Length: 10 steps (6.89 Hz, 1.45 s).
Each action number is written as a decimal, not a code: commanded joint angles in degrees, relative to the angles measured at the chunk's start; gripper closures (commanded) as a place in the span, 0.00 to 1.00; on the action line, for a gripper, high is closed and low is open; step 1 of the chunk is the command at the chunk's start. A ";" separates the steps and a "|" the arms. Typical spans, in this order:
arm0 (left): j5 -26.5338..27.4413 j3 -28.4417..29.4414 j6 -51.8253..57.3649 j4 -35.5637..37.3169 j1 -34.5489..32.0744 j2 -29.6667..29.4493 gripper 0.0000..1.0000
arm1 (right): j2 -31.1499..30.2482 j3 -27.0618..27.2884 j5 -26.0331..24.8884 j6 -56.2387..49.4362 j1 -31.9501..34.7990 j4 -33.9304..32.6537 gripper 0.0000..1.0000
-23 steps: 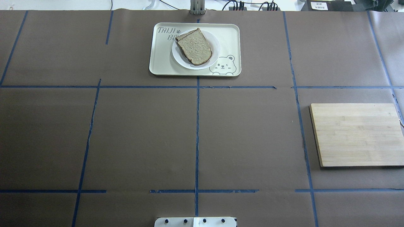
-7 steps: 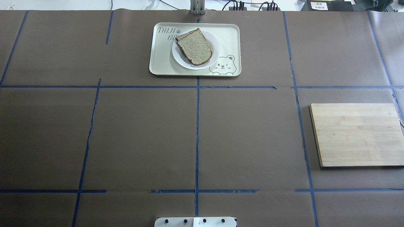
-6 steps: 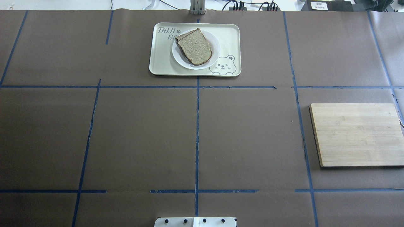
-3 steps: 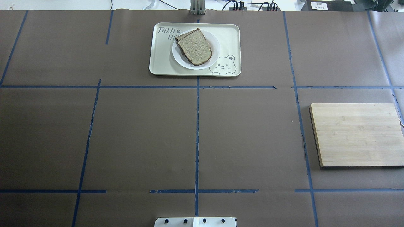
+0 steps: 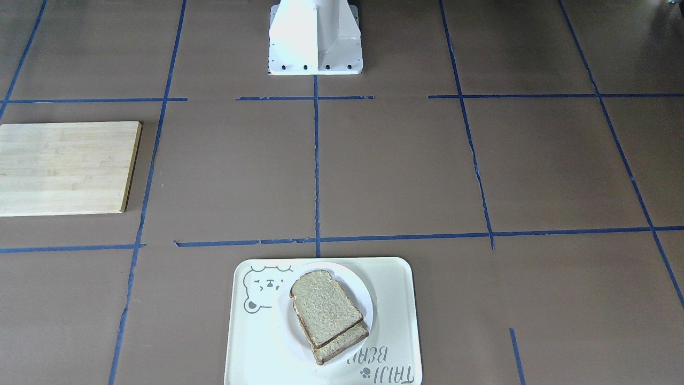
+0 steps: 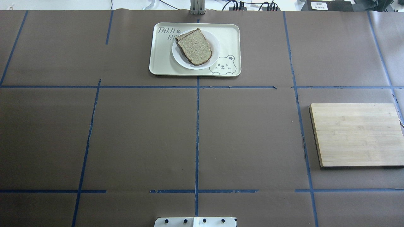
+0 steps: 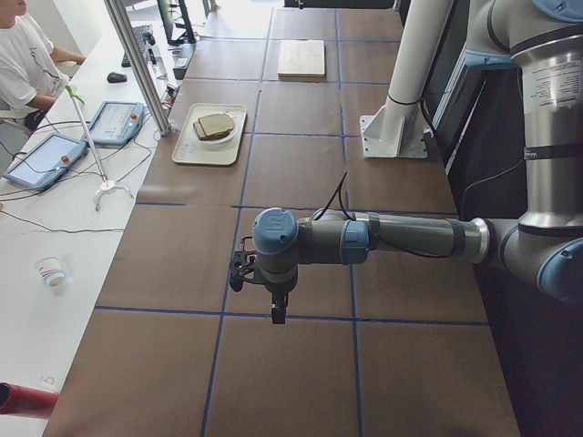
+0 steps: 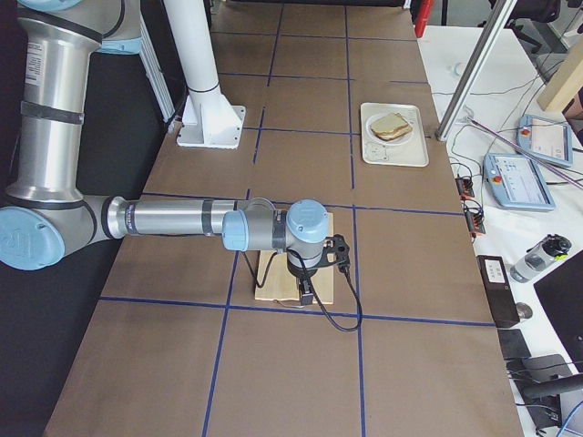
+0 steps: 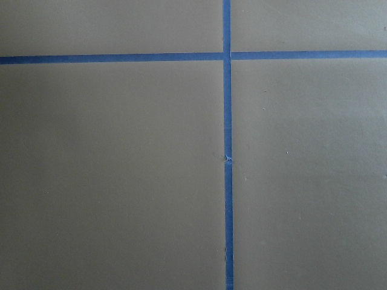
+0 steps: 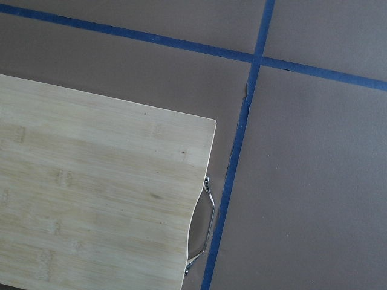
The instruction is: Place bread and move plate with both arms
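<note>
On the bear tray (image 6: 161, 60), the bread (image 6: 195, 47) tops another slice (image 5: 346, 341) on the plate (image 6: 215, 52). Left fingers (image 7: 277, 314) and right fingers (image 8: 307, 295) hang well away; whether spread or together cannot be told.

Your surface (image 6: 142, 135) is covered in brown paper, and blue tape lines (image 6: 197, 138) mark it into large squares. Straight below the left jaws a tape crossing (image 9: 227, 55) lies in soft, even light with no hard shadow. Out past the left jaws, on the side away from the robot, a white bench (image 7: 55, 209) runs along the surface. It carries a grey touch-screen pendant (image 7: 44, 160), a second pendant (image 7: 118, 121), loose cables (image 7: 36, 218) and a small cup (image 7: 52, 270). A slanted aluminium post (image 7: 137, 64) rises at its edge. A person (image 7: 23, 59) in a white shirt sits there. Past the right jaws, a black box (image 8: 496, 289) lies on the bench.
</note>
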 commanded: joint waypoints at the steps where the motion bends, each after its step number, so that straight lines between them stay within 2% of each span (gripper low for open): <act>1: 0.15 0.00 0.00 -0.08 0.00 0.00 0.00 | -0.09 -0.02 -0.06 -0.33 0.31 -0.07 0.00; 10: 0.24 -0.79 0.53 0.18 0.09 -0.35 0.00 | 0.09 -0.46 -0.68 -0.33 0.23 0.02 0.00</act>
